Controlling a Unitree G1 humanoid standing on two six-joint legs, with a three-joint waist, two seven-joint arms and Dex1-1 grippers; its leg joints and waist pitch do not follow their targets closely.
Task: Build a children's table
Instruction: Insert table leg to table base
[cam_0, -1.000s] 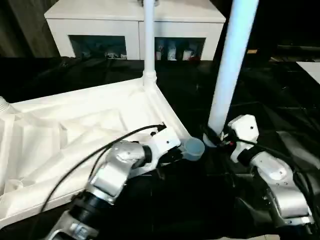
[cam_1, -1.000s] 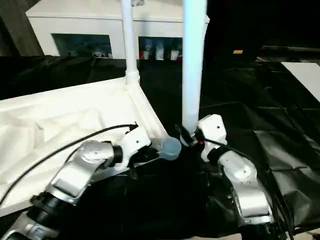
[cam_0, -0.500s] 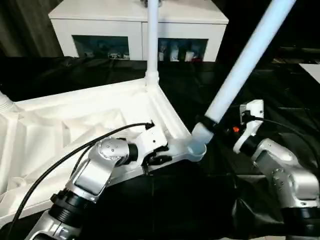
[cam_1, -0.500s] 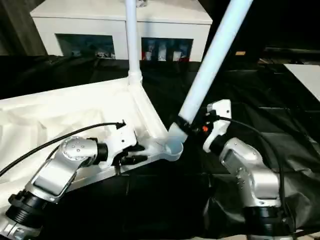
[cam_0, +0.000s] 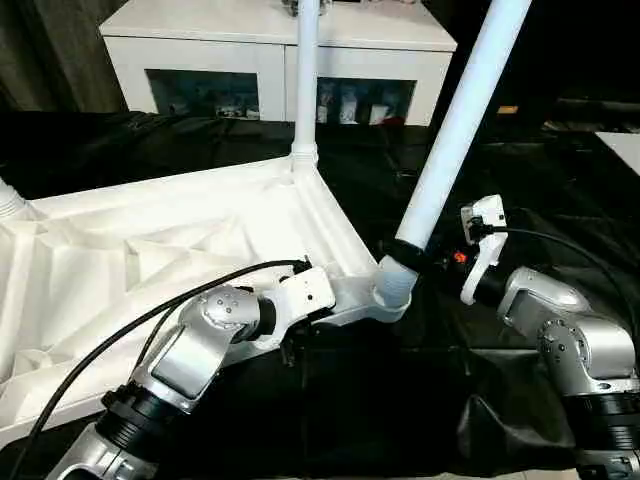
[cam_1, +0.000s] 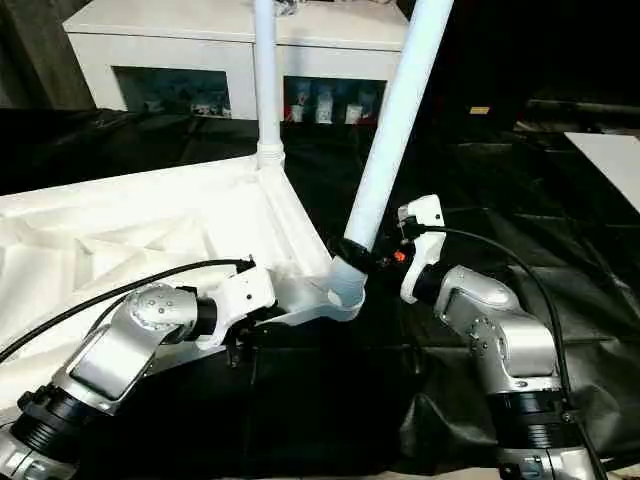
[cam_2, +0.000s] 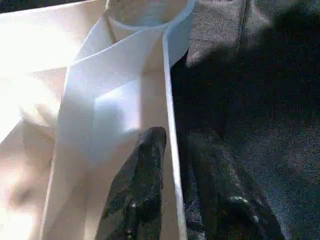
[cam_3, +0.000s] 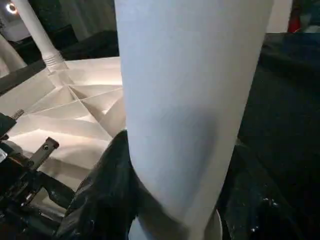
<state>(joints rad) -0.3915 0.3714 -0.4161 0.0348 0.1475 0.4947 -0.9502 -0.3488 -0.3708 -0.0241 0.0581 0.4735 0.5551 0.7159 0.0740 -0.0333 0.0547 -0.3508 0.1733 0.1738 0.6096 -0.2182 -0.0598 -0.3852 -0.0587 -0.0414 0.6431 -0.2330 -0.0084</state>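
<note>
White plastic, my upturned table top (cam_0: 150, 250) lay on the black-draped desk (cam_0: 520, 200), one leg (cam_0: 305, 80) upright at its far corner. My right hand (cam_0: 425, 262) gripped a tilted leg (cam_0: 455, 130) at the near corner socket (cam_0: 393, 290); my left hand (cam_2: 172, 200) pinched the rim (cam_2: 169, 120).

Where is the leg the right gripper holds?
The leg leans over the tabletop's near right corner socket, gripped low by the right gripper.

Pretty dim overall with a near-black background, but the white table underside (cam_2: 40, 75) blows out to glare on the left wrist cam, and close-ups look soft.
</note>
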